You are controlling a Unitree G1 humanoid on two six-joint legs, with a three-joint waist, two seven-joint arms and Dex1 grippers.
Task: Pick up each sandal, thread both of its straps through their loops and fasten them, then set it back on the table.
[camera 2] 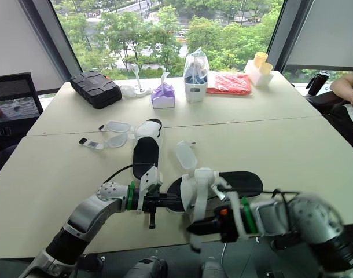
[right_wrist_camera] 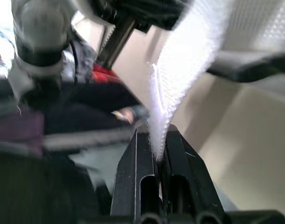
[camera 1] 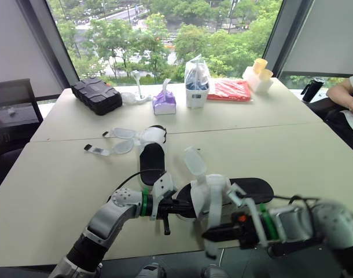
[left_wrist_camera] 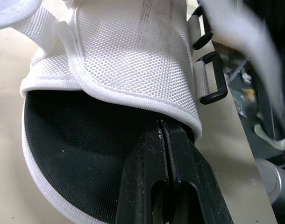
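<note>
- Pinching the white strap (right_wrist_camera: 180,79) that hangs off the near sandal (camera 1: 254,188), my right gripper (right_wrist_camera: 159,140) has its jaws clamped together on the webbing.
- Just left of the near sandal's white mesh upper, my left gripper (left_wrist_camera: 163,127) is by that upper's rim, jaws shut on nothing.
- I see the near sandal at the front edge of the table (camera 1: 292,145).
- Beyond the near sandal lies the second sandal (camera 1: 151,159), straps splayed open.
- Farther beyond the near sandal stand a black case (camera 1: 95,95) and a purple tissue pack (camera 1: 164,101).
</note>
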